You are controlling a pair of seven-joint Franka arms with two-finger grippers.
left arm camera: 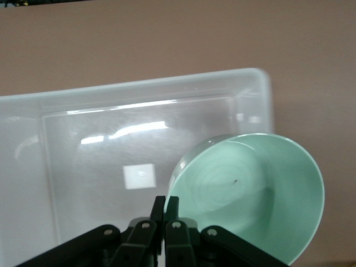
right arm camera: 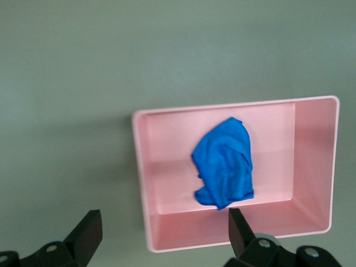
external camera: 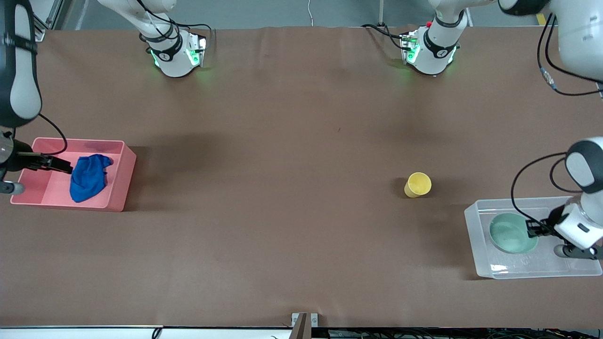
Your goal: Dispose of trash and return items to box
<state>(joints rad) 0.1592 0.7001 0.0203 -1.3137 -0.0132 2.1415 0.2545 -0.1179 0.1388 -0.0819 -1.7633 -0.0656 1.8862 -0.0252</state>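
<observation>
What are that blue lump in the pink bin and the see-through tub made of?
The blue wad looks like soft matte cloth, judging by its wrinkles and folds. The clear tub seems to be glossy, rigid plastic: light glints on it and the table shows through.

High front overview, wrist cameras close above each bin

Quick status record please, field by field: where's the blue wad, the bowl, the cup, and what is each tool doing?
blue wad: lying in the pink bin, released
right tool: open, over the pink bin
green bowl: tilted over the clear box, rim pinched
left tool: shut on the green bowl
yellow cup: upright on the table, between bin and box, nearer the clear box
remaining: bowl not yet released; cup not yet boxed
</observation>
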